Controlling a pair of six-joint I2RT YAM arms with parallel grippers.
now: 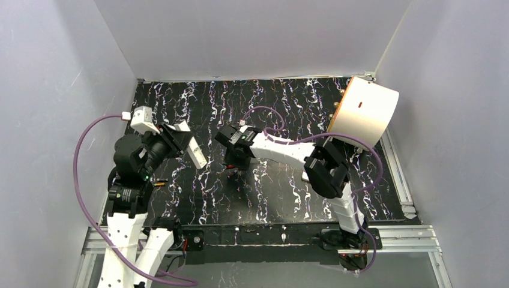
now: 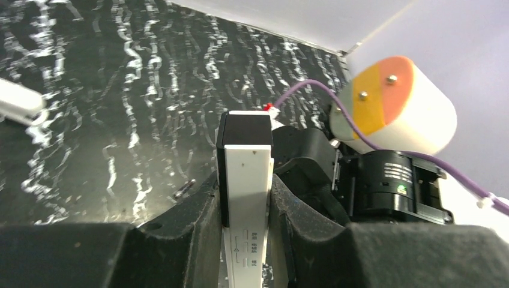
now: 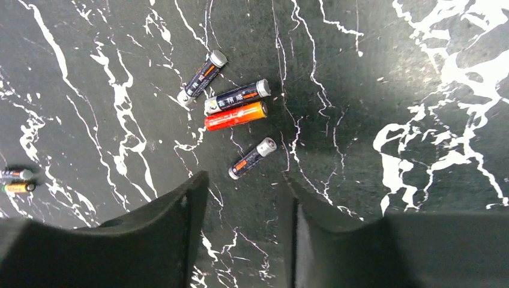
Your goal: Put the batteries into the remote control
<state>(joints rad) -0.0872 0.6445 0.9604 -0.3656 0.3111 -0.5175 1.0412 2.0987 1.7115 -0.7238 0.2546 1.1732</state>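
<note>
My left gripper (image 1: 180, 143) is shut on a white remote control (image 1: 195, 153) and holds it above the table's left side. In the left wrist view the remote (image 2: 245, 174) stands clamped between both fingers (image 2: 198, 222), its black end up. My right gripper (image 1: 237, 161) points down over several batteries (image 1: 235, 169) at mid-table. In the right wrist view it (image 3: 245, 181) is open and empty, just short of a black battery (image 3: 252, 158). Beyond that lie an orange battery (image 3: 236, 116) and two black ones (image 3: 237, 97), (image 3: 202, 78).
Two more batteries (image 3: 17, 180) lie at the left edge of the right wrist view, near the left arm. A white drum with an orange face (image 1: 363, 114) stands at the back right. A white oblong piece (image 2: 18, 105) shows at the left edge of the left wrist view.
</note>
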